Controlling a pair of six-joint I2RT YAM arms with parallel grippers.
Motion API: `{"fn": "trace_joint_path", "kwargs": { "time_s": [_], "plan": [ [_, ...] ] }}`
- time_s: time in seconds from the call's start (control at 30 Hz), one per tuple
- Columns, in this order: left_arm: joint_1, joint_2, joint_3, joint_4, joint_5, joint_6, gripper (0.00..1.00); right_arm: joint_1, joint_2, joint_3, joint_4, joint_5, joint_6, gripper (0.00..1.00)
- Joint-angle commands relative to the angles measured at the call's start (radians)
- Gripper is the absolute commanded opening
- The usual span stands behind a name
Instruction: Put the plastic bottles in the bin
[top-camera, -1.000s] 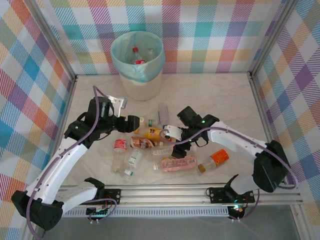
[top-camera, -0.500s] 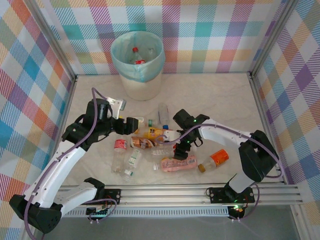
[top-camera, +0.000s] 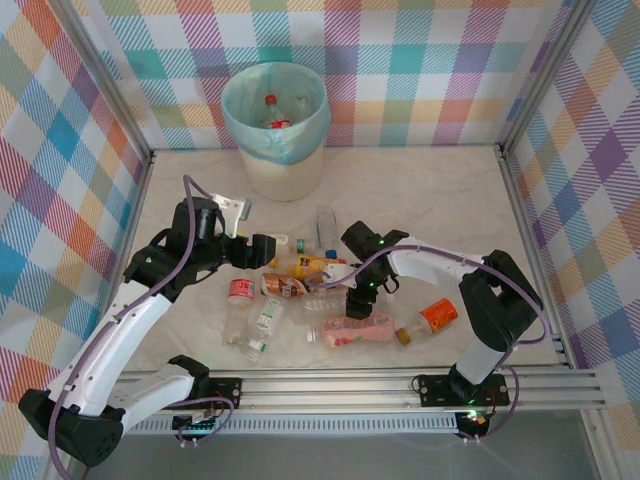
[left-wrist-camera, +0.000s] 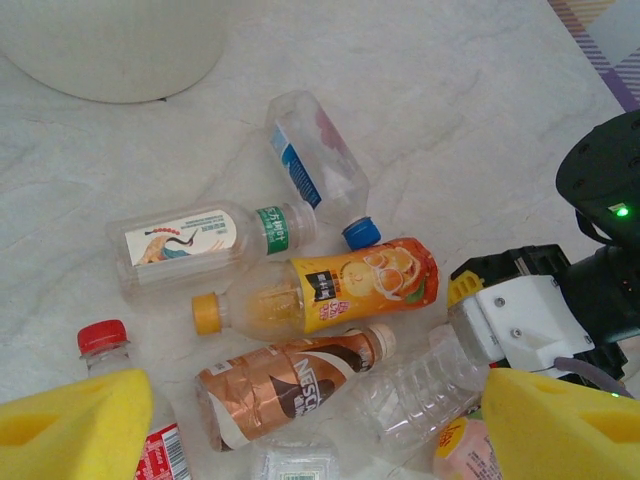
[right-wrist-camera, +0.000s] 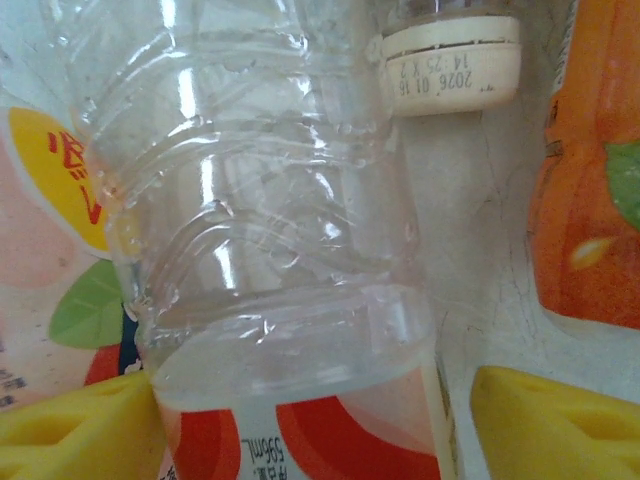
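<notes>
Bottle (right-wrist-camera: 260, 230) between right gripper (right-wrist-camera: 315, 420) jaws

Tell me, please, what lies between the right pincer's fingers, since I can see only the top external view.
Observer: A clear ribbed bottle with a red and white label lies between the right pincer's yellow pads.
Operator: Are the pads gripping it?
Observer: Not on both sides: bare table shows between the bottle and one pad.
Operator: What lies beside it?
Observer: A cream cap stamped with a date, on the brown Nescafe bottle.
</notes>
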Motion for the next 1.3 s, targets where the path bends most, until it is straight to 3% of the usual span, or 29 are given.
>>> {"fn": "trace_joint_path", "kwargs": {
  "time_s": [0.0, 0.3, 0.67, 0.97, 1.27],
  "plan": [
    [-0.006, -0.015, -0.005, -0.015, -0.009, 0.012, 0.86, 0.000, 0.011, 0.005, 0.000, -0.035, -0.022, 0.73],
    [-0.006, -0.018, 0.005, -0.009, -0.020, 0.012, 0.86, -0.018, -0.058, 0.000, 0.005, -0.064, -0.014, 0.55],
    [-0.006, -0.015, 0.057, 0.044, 0.027, -0.042, 0.86, -0.022, -0.248, -0.016, 0.030, -0.123, 0.041, 0.53],
    [-0.009, -0.003, 0.061, 0.223, 0.179, -0.264, 0.88, -0.034, -0.351, 0.018, 0.138, -0.184, 0.175, 0.52],
    [-0.020, 0.024, 0.036, 0.273, 0.138, -0.375, 0.93, -0.034, -0.369, 0.042, 0.268, -0.170, 0.362, 0.51]
  ]
}}
